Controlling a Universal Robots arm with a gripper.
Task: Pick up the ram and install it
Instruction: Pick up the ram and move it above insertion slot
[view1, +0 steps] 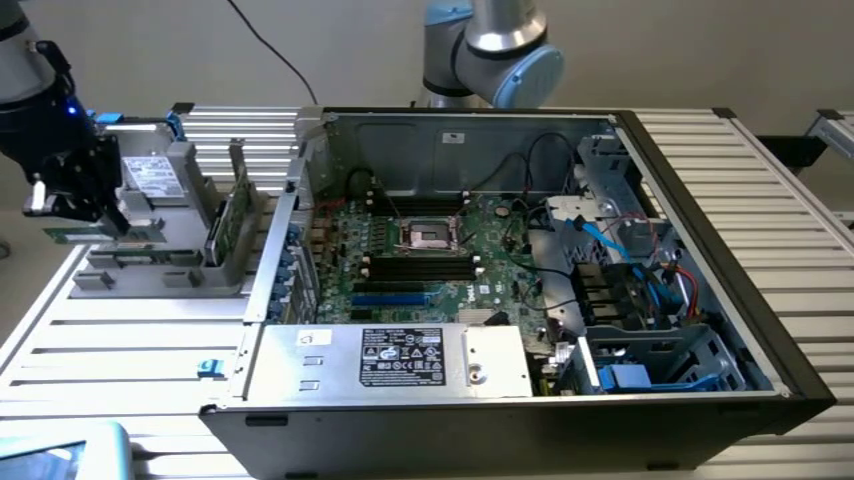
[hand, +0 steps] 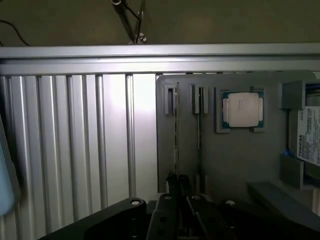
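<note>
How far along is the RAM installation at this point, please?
Done: the gripper is at the grey holder and looks shut on the ram. In hand: that stick, seen edge-on, lifted out of the holder's bracket and held above the holder. Left: the motherboard slots in the open computer case look empty; nothing is seated there.

A black tool (view1: 74, 222) grips a green ram (view1: 60, 235) above a gray parts holder (view1: 160, 265) on the slatted surface (view1: 120, 350), just beside the open computer case (view1: 534, 400) on the exterior view's left. The motherboard (view1: 414, 270) lies inside the case, and an arm joint (view1: 487, 50) rises behind it.
</note>
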